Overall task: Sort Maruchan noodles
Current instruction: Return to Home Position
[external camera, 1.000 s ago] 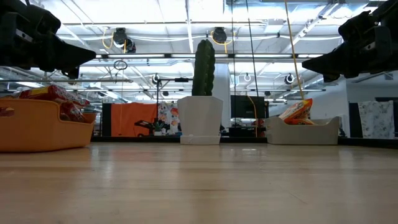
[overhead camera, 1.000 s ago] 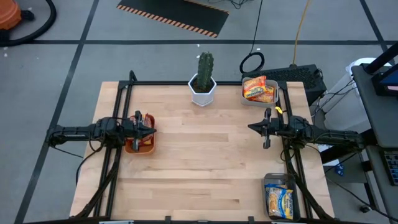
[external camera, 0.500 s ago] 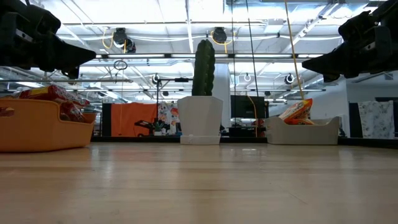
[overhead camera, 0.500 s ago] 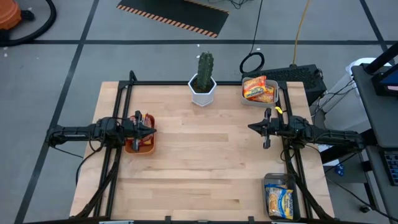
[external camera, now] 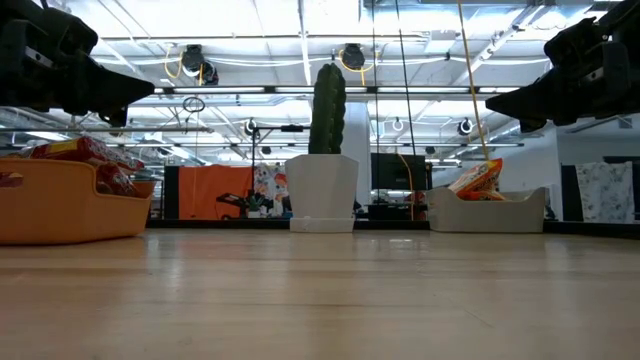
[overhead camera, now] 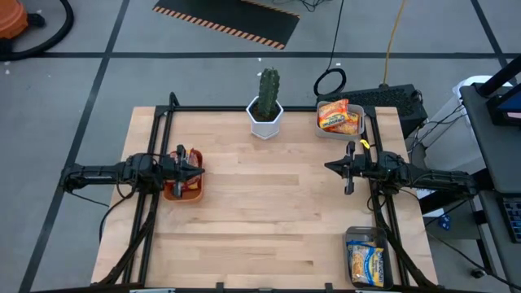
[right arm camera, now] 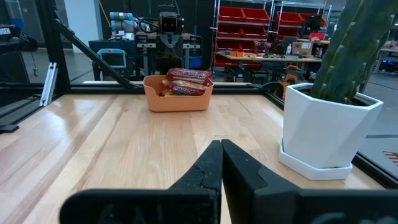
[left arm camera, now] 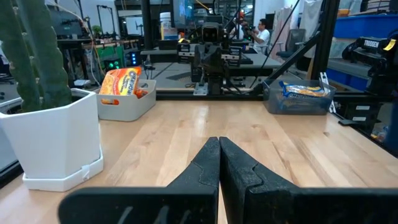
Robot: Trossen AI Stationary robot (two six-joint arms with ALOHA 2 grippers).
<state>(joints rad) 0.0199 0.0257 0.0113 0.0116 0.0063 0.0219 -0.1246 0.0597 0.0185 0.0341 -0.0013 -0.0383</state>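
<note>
Red-orange noodle packets [overhead camera: 186, 159] lie in an orange bin [overhead camera: 182, 192] at the table's left edge, also seen in the right wrist view as the packets [right arm camera: 185, 75] in the bin [right arm camera: 179, 99]. Orange-yellow packets [overhead camera: 338, 116] fill a grey bin [overhead camera: 327, 130] at the far right. Blue and yellow packets [overhead camera: 365, 262] sit in a clear bin [overhead camera: 350, 237] at the near right. My left gripper [overhead camera: 200, 169] hovers shut above the orange bin. My right gripper [overhead camera: 327, 167] hovers shut over the right side, its tips [right arm camera: 221, 144] together.
A cactus in a white pot [overhead camera: 265, 114] stands at the middle of the far edge. The wooden tabletop [overhead camera: 269, 212] between the arms is bare. Black frame rails run along the left, far and right sides. People show far off in the room behind.
</note>
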